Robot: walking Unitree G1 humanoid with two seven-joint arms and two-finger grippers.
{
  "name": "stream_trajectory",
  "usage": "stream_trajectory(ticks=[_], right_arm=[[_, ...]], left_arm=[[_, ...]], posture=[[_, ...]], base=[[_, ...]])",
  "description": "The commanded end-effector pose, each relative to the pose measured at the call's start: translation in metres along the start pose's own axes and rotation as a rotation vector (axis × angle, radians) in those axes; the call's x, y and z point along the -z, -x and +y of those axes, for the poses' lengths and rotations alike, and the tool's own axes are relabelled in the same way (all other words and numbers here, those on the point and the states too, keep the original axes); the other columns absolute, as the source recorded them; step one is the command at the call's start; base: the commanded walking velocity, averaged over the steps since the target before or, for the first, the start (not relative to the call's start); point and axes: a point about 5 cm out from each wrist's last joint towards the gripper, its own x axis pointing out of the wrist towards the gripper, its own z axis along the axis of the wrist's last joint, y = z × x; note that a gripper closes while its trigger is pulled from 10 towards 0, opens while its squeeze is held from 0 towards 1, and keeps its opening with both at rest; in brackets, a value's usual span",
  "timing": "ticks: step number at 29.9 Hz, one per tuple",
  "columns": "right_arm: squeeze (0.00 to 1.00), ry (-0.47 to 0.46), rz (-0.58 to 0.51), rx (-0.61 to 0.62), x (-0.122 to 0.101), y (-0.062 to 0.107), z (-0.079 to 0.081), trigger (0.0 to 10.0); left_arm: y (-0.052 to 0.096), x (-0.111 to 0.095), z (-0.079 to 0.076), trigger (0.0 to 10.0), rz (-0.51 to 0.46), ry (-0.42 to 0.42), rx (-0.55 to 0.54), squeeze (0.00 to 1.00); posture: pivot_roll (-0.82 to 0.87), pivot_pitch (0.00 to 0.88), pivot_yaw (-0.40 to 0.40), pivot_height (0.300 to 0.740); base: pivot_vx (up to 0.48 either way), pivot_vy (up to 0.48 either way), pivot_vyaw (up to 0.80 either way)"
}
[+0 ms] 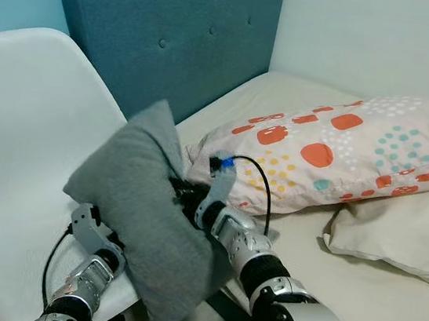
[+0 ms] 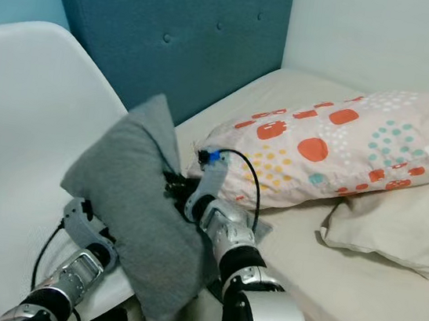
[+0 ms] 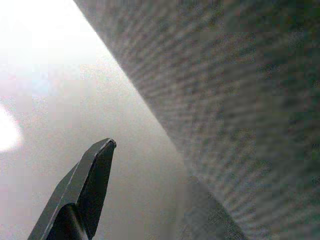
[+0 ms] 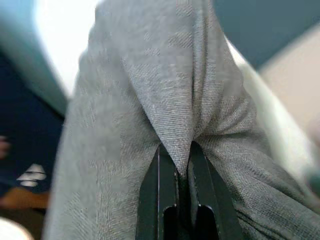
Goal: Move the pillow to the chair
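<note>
right gripper (image 4: 176, 165) pinches grey pillow (image 1: 141, 206) over chair (image 1: 27, 144)

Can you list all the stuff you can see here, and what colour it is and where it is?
grey pillow: one, grey, held up between chair and bed
chair: one, white, on the left
headboard: one, teal, behind the chair
bed: one, beige sheet, on the right
patterned pillow: one, cream with orange dots, on the bed
plain pillow: one, beige, under the patterned one
left gripper: behind the grey pillow
right gripper: fingers pinching a fold of grey pillow
</note>
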Motion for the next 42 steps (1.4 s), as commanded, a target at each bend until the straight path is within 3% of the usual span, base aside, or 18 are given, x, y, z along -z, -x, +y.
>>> stream_trajectory(ticks=[1,2,3,6,8,9,10,11,12,15,17,18,20,30,31,32,41,42], right_arm=[[0.00,-0.051,0.054,-0.200,0.015,-0.025,0.045,10.0],[0.00,-0.032,0.025,-0.230,0.004,-0.028,0.050,10.0],[0.00,-0.032,0.025,-0.230,0.004,-0.028,0.050,10.0],[0.00,0.054,0.006,-0.205,-0.014,-0.036,0.055,10.0],[0.00,0.054,0.006,-0.205,-0.014,-0.036,0.055,10.0],[0.00,0.094,0.015,-0.186,-0.016,-0.038,0.057,10.0],[0.00,0.154,0.032,-0.168,-0.017,-0.040,0.059,10.0],[0.00,0.154,0.032,-0.168,-0.017,-0.040,0.059,10.0],[0.00,0.216,0.050,-0.154,-0.018,-0.043,0.062,10.0],[0.00,0.225,0.052,-0.153,-0.018,-0.044,0.063,10.0],[0.00,0.301,0.083,-0.143,-0.015,-0.048,0.071,10.0],[0.00,0.301,0.083,-0.143,-0.015,-0.048,0.071,10.0],[0.00,0.361,0.130,-0.144,-0.004,-0.052,0.079,10.0],[0.00,0.350,0.189,-0.141,0.016,-0.053,0.085,10.0],[0.69,0.327,0.204,-0.136,0.022,-0.053,0.085,10.0],[1.00,0.307,0.215,-0.128,0.027,-0.053,0.085,10.0],[1.00,0.335,0.305,-0.096,0.048,-0.045,0.077,10.0],[1.00,0.331,0.330,-0.076,0.055,-0.040,0.070,10.0]], left_arm=[[-0.016,-0.023,-0.031,10.0,-0.087,-0.046,0.103,0.00],[-0.016,-0.038,-0.031,10.0,-0.160,-0.064,0.090,0.00],[-0.016,-0.038,-0.031,10.0,-0.160,-0.064,0.090,0.00],[-0.011,-0.091,-0.038,10.0,-0.394,-0.151,0.045,0.00],[-0.011,-0.091,-0.038,10.0,-0.394,-0.151,0.045,0.00],[-0.009,-0.108,-0.044,10.0,-0.465,-0.196,0.035,0.00],[-0.004,-0.127,-0.053,10.0,-0.534,-0.296,0.014,0.00],[-0.004,-0.127,-0.053,10.0,-0.534,-0.296,0.014,0.00],[0.002,-0.142,-0.064,10.0,-0.605,-0.404,-0.010,0.00],[0.002,-0.144,-0.066,10.0,-0.614,-0.421,-0.014,0.00],[0.018,-0.157,-0.077,10.0,-0.740,-0.559,-0.130,0.00],[0.018,-0.157,-0.077,10.0,-0.740,-0.559,-0.130,0.00],[0.036,-0.167,-0.088,10.0,-0.859,-0.721,-0.253,0.00],[0.046,-0.174,-0.094,10.0,-0.900,-0.807,-0.307,0.00],[0.047,-0.174,-0.095,10.0,-0.902,-0.827,-0.319,0.00],[0.048,-0.174,-0.095,10.0,-0.901,-0.838,-0.326,0.00],[0.047,-0.166,-0.103,10.0,-0.889,-0.878,-0.342,0.00],[0.047,-0.164,-0.104,10.0,-0.885,-0.869,-0.343,0.00]], posture=[[0.11,0.000,0.040,0.356],[0.11,0.000,0.034,0.356],[0.11,0.000,0.034,0.356],[0.13,0.000,0.015,0.356],[0.13,0.000,0.015,0.356],[0.14,0.000,0.008,0.356],[0.15,0.000,-0.002,0.356],[0.15,0.000,-0.002,0.356],[0.15,0.000,-0.002,0.356],[0.15,0.000,-0.002,0.356],[0.17,0.000,-0.024,0.356],[0.17,0.000,-0.024,0.356],[0.18,0.000,-0.033,0.356],[0.20,0.000,-0.056,0.356],[0.20,0.000,-0.058,0.356],[0.21,0.000,-0.060,0.356],[0.19,0.000,-0.052,0.356],[0.18,0.000,-0.051,0.356]], base=[[0.000,0.000,0.00],[0.000,0.000,0.00],[0.000,0.000,0.00],[0.000,0.000,0.00],[0.000,0.000,0.00],[0.000,0.000,0.00],[0.000,0.000,0.00],[0.000,0.000,0.00],[0.000,0.000,0.00],[0.000,0.000,0.00],[0.000,0.000,0.00],[0.000,0.000,0.00],[0.000,0.000,0.00],[0.000,0.000,0.00],[0.000,0.000,0.00],[0.000,0.000,0.00],[0.000,0.000,0.00],[0.000,0.000,0.00]])
